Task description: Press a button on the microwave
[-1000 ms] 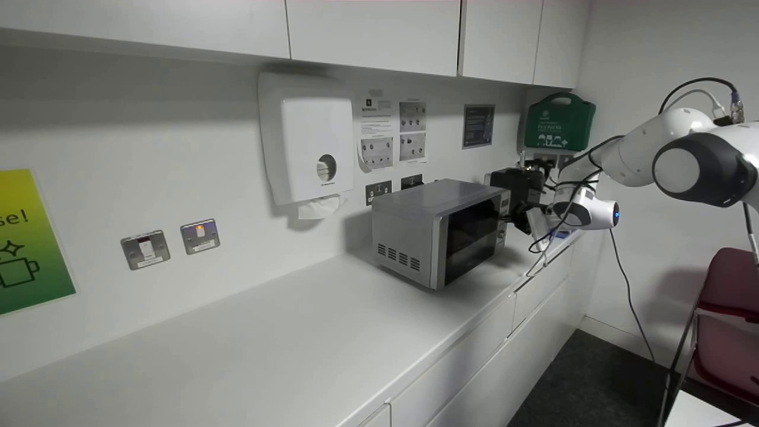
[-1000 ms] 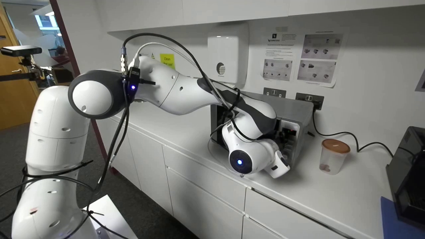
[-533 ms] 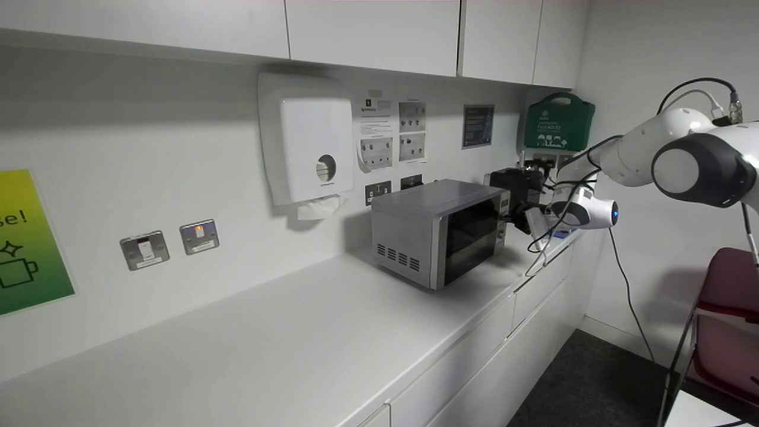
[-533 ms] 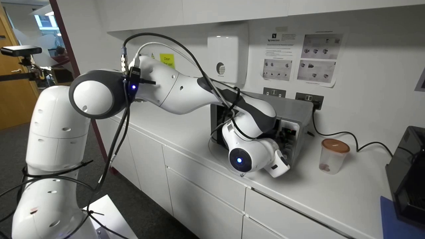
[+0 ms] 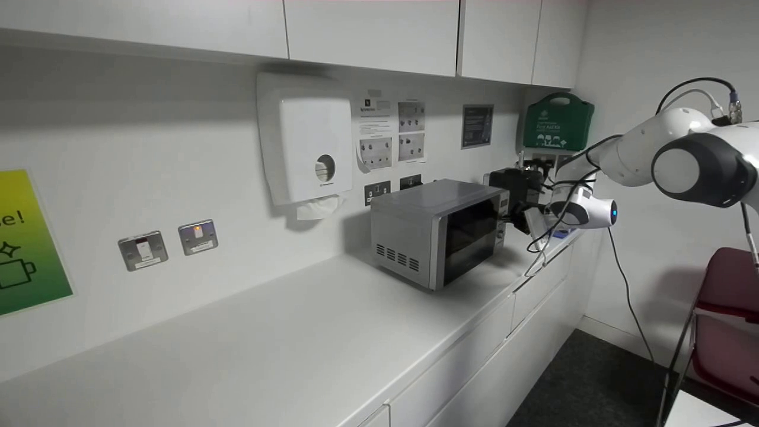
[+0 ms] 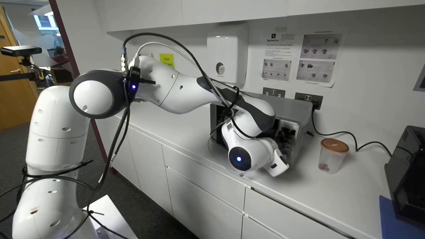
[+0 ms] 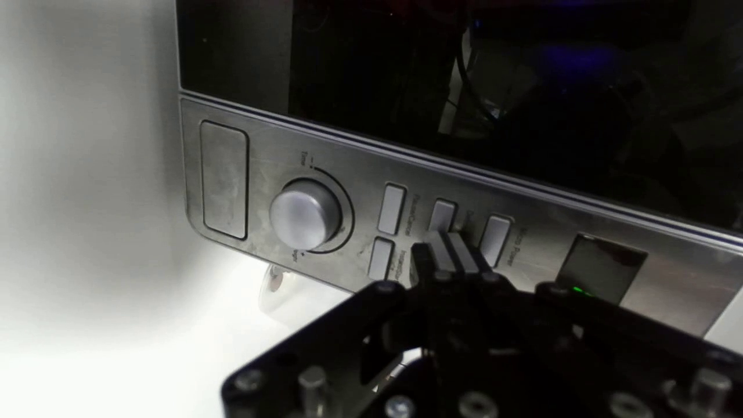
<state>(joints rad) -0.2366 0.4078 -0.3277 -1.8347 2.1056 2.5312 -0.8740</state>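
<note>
In an exterior view, a paper-towel dispenser [image 5: 314, 142] hangs above and left of the microwave [image 5: 409, 234], which stands on the white counter [image 5: 255, 344]. At the microwave's right end, the gripper [image 7: 446, 237] has its fingers [image 7: 462, 254] closed together, overlapping a button [image 7: 443, 215] on the control panel [image 7: 365, 171] in the wrist view; contact I cannot tell. Right of the microwave come the arm [image 5: 643, 148] and a red chair [image 5: 729, 284].

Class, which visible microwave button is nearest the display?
The Micro Power button, next to the display; other visible buttons sit farther off, toward the knob.
</note>
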